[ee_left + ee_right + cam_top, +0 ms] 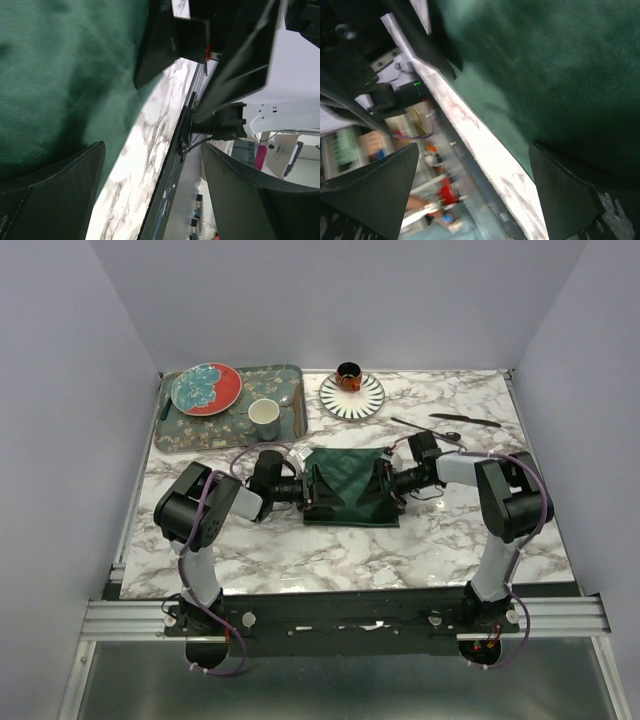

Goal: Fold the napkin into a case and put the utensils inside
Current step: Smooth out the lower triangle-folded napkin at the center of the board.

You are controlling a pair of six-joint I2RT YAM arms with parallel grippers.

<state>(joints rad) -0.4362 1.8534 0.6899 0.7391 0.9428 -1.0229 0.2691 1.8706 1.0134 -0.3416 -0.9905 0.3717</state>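
At napkin [350, 480] sides: L gripper [313, 490] & R gripper [383, 486] spread wide, nothing held. Prob. mid-fold; next: fresh edge pinch.

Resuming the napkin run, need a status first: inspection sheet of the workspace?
Surface: marble table; nothing spilled seen.
Job's things: napkin flat mid-table; utensils on the table at far right, apart from it.
Clutter: tray at far left with plate, mug and spoon; striped plate with cup behind the napkin.
Grippers: left tool and right tool both open at the napkin's side edges, holding nothing.
Cables: purple cable along each arm, off the napkin.
Surroundings: plain walls; metal rail at the near edge.
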